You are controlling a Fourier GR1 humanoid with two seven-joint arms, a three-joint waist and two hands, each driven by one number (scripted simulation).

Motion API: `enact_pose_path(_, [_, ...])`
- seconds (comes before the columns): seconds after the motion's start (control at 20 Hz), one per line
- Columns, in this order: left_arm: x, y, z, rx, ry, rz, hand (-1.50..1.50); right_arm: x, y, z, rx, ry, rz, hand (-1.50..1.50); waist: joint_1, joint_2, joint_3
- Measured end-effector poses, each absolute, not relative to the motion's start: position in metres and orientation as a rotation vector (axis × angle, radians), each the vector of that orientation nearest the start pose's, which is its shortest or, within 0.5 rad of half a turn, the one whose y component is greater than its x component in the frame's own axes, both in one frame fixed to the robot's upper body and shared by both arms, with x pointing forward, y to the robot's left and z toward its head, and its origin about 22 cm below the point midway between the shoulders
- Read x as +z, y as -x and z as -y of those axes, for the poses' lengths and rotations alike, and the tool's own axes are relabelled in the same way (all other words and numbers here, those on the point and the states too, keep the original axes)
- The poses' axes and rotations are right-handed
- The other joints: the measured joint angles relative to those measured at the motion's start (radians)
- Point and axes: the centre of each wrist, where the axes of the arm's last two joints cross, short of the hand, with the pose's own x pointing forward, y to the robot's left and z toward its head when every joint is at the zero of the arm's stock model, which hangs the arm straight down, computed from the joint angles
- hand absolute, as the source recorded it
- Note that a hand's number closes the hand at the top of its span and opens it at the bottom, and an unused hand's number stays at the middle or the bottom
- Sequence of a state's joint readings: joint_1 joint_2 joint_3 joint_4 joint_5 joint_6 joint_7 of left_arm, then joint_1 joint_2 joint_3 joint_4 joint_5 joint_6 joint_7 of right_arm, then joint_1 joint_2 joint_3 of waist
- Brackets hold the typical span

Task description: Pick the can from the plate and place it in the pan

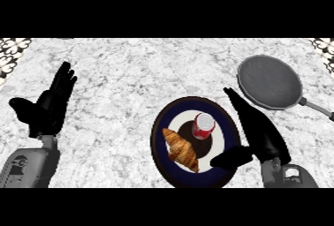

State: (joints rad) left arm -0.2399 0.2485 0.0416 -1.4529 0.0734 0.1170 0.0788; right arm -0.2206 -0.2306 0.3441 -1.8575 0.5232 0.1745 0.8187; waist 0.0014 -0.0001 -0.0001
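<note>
This is a kitchen. A speckled white stone counter [130, 88] fills the view, with patterned tiles [13, 49] at its far corners. On it sit a grey pan [269, 81] and a dark-rimmed plate [159, 132] carrying a croissant [180, 148] and a red can [203, 126].

The red can [203, 126] stands on the plate [189, 102] at lower centre, beside a croissant [181, 149]. The right hand [261, 132], fingers straight, covers the plate's right rim. The pan [269, 81] lies upper right; the left hand [49, 108] rests at left.
</note>
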Motion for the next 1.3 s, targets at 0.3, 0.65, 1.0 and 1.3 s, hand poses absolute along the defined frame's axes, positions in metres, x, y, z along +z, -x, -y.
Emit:
enact_pose_path(0.3, [0.048, -0.296, -0.277, -0.051, -0.209, 1.617, 0.0, 0.101, -0.259, 0.164, 0.847, 0.602, 1.102, -1.5, 0.0, 0.0, 0.0])
enact_pose_path(0.65, [0.046, -0.303, -0.277, -0.05, -0.205, 1.618, 0.0, 0.097, -0.273, 0.148, 0.881, 0.594, 1.052, -1.5, 0.0, 0.001, 0.0])
enact_pose_path(1.0, [0.049, -0.301, -0.28, -0.043, -0.205, 1.615, 0.0, 0.08, -0.285, 0.141, 0.907, 0.604, 1.011, -1.5, 0.001, 0.0, 0.0])
enact_pose_path(1.3, [0.048, -0.296, -0.277, -0.048, -0.207, 1.619, 0.0, 0.066, -0.289, 0.148, 0.941, 0.575, 0.97, -1.5, 0.0, 0.0, 0.0])
